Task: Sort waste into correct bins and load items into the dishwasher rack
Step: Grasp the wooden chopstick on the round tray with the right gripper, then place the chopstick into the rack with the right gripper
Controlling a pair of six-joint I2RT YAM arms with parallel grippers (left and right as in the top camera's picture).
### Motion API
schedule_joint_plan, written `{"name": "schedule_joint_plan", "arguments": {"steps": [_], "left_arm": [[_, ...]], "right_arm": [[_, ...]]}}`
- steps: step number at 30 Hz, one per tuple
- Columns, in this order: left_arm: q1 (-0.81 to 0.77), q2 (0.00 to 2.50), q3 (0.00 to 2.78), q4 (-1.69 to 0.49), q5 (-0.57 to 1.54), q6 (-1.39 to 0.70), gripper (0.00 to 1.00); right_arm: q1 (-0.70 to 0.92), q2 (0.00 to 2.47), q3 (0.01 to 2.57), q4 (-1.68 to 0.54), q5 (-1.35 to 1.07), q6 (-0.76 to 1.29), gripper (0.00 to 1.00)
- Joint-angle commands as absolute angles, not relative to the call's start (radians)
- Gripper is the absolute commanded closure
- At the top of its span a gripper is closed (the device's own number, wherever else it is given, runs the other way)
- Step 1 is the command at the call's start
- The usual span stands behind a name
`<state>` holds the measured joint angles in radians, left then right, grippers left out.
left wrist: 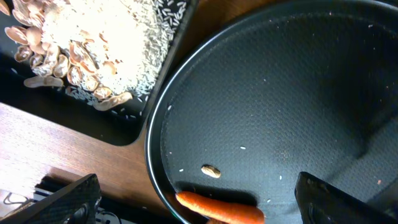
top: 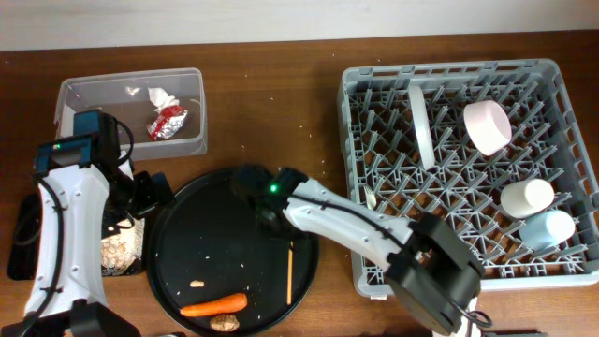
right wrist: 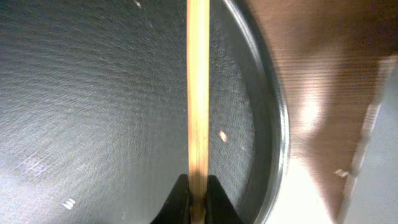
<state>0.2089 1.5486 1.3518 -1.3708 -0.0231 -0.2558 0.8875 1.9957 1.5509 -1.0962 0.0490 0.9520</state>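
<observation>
Reaching across the middle of the overhead frame, the right arm (top: pixel 346 220) covered the upper right of the large round black tray (top: pixel 178 243) and hid its own claw there. In the right wrist view the right claw (right wrist: pixel 198 200) was narrow, its two dark fingertips pressed against either side of a thin wooden stick (right wrist: pixel 198 93). The stick ran straight up the frame beside the tray's curved rim. Overhead, it showed near the tray's right rim, its upper end meeting the arm's edge. The left arm (top: pixel 61 234), at the left of the frame, overlapped the shallow black tray (top: pixel 19 245). The left claw (left wrist: pixel 206 199) was wide and empty, near the round tray's upper left rim.

The round tray looked matte and finely grained, speckled with pale crumbs. The orange carrot (top: pixel 213 304), smooth and tapered, lay at its lower edge, with the small brown lump (top: pixel 224 323) just below it. A peanut-shaped bit (left wrist: pixel 211 171) lay to the carrot's upper left. The food scraps (left wrist: pixel 93 43), rice-like grains and shell-like flakes, were heaped in the shallow tray. The clear tub (top: pixel 84 94), upper left, held the crumpled wrapper (top: pixel 168 122) and white tissue (top: pixel 159 96).

The grey rack (top: pixel 374 276), at the right, carried the pinkish bowl (top: pixel 488 126), white cup (top: pixel 526 197) and blue cup (top: pixel 547 229) among its pegs. The plate (top: pixel 420 126) showed only as a narrow strip on edge. In the left wrist view the frame's lower edge cut off the carrot.
</observation>
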Motion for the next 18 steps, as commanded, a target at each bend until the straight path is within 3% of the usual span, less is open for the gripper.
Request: {"name": "schedule_joint_plan", "arguments": {"steps": [1, 9, 12, 18], "left_arm": [[0.205, 1.545, 1.345, -1.371, -0.015, -0.269, 0.01], [0.205, 1.545, 1.345, -1.373, -0.014, -0.269, 0.01], [0.205, 1.545, 1.345, -1.372, 0.007, -0.27, 0.01], [0.205, 1.545, 1.345, -1.372, 0.012, -0.27, 0.01]], "right_arm": [[0.793, 1.893, 1.719, -1.195, 0.091, 0.783, 0.96], [0.445, 1.779, 1.789, -1.475, 0.087, 0.318, 0.96], [0.35, 1.78, 1.674, -1.439, 0.056, 0.239, 0.96], [0.353, 1.78, 1.45, -1.258, -0.012, 0.239, 0.96]]}}
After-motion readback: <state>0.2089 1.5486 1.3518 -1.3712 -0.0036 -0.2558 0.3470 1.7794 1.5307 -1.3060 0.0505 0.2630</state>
